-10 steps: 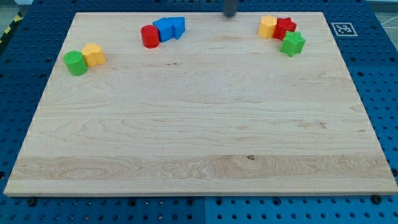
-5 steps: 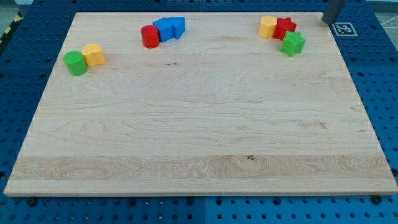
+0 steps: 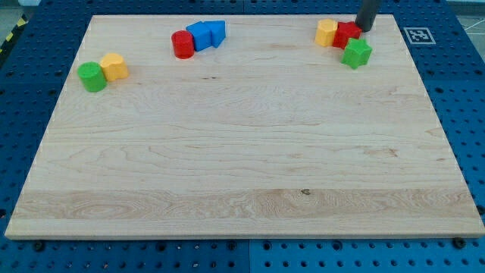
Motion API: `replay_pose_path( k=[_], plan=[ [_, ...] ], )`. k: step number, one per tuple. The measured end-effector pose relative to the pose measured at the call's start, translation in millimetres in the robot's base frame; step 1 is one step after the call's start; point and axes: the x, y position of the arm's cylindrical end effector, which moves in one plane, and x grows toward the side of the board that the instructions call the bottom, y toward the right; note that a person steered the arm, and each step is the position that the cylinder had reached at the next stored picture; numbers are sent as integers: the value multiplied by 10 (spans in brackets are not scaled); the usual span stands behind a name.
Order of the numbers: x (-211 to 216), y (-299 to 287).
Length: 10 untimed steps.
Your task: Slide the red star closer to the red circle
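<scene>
The red star [image 3: 347, 34] sits near the view's top right, between a yellow block [image 3: 326, 32] on its left and a green star [image 3: 357, 53] just below it. The red circle [image 3: 182, 45] stands at the top left-centre, touching a blue block [image 3: 201, 36]. My tip [image 3: 365, 29] is down at the board's top edge, right beside the red star's right side, close to touching it.
A second blue block [image 3: 217, 32] lies right of the first. A green circle [image 3: 92, 77] and a yellow block [image 3: 114, 67] stand together at the view's left. A marker tag [image 3: 417, 35] is off the board's top right corner.
My tip moved from top centre to the far top right, then back left and down to the red star's right side. No block has moved.
</scene>
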Motion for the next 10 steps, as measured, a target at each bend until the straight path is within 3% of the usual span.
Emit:
replay_pose_path(
  k=[3,10],
  plan=[
    [236,-438],
    [682,-726]
  ],
)
